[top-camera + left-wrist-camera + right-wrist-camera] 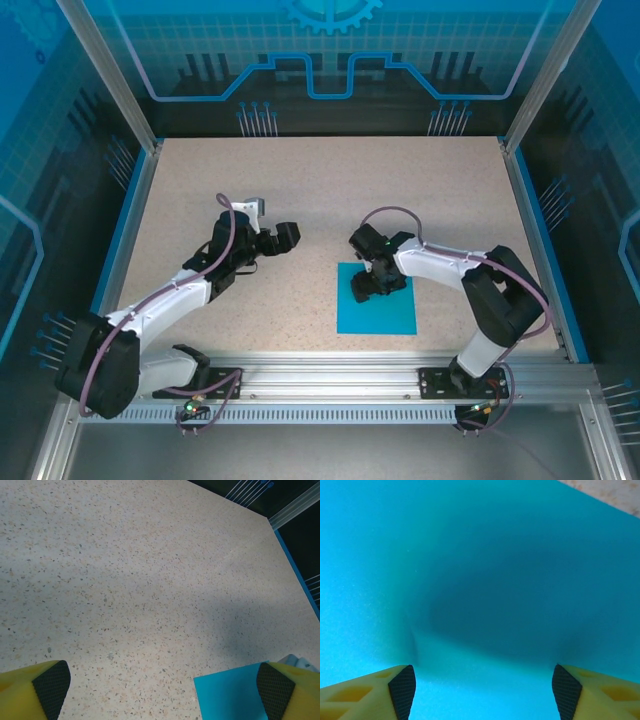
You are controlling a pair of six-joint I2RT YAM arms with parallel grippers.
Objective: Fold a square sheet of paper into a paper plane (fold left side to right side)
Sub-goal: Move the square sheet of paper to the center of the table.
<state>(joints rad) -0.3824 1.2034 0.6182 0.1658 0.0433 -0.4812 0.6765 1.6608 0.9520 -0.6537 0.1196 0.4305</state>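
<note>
The paper (385, 318) lies flat on the worktop (330, 190), near the right arm (440, 262). It is a plain square with no fold that we can see, so the folding has not begun and all of it is left to do. Our right jaws are low over the paper's far left part. They stand apart and pinch nothing that we can see. Our left jaws hang wide open over bare worktop, left of the paper. From above we see most of the square. The right wrist view shows blue paper close up past two black pads (402, 692). The left wrist view catches one blue corner.
</note>
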